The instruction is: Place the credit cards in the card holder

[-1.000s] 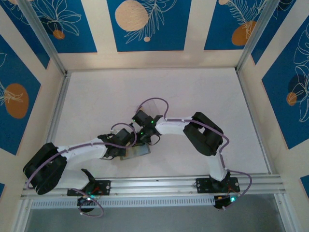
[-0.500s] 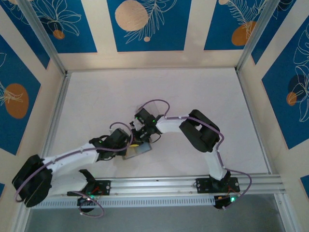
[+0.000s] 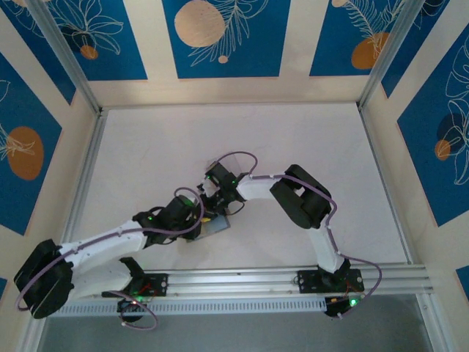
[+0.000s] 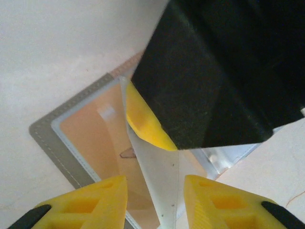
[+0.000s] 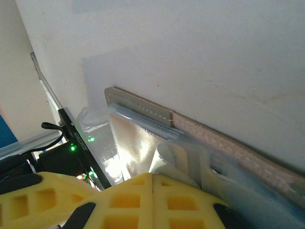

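The card holder [image 3: 217,228] lay open near the middle of the tabletop [image 3: 293,147] (tan inside, pale-blue edging). My right hand [image 5: 152,183], fingers together, touched it from the far side. My left hand [image 4: 155,186] hovered over it from the left, fingers apart and empty.

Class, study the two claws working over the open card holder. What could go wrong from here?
1. The left claw stands open right beside the shut right claw, whose tip sits on the card holder; either arm moving may knock the other.
2. A pale flap of the holder lies between the left claw's fingers; closing might crease it.
3. If the right claw lifts, the holder may shift or fold.
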`<state>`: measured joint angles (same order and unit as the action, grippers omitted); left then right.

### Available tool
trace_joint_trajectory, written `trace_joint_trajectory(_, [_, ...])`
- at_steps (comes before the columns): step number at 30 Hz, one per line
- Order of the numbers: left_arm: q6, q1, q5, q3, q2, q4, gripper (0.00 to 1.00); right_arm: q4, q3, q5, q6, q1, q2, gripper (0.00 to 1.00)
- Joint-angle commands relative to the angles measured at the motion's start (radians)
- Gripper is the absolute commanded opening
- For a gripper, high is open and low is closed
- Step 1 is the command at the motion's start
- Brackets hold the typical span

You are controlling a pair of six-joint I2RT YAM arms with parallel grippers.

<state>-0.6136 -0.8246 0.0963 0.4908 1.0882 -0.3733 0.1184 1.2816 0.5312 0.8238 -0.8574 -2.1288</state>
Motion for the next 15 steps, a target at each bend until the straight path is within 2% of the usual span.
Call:
trace_joint_trajectory(1, [0.030,-0.023,-0.030,-0.002,0.036,0.027,0.36,0.046,0.007,-0.057,0.015,-0.001,-0.063,0.00])
trace_joint_trajectory(9, [0.012,-0.045,0.054,0.028,0.127,-0.010,0.31,0.056,0.013,-0.054,0.006,-0.003,-0.054,0.00])
trace_joint_trajectory(15, [-0.025,-0.048,0.132,0.026,0.116,-0.052,0.26,0.100,0.032,-0.080,-0.050,-0.003,0.010,0.03])
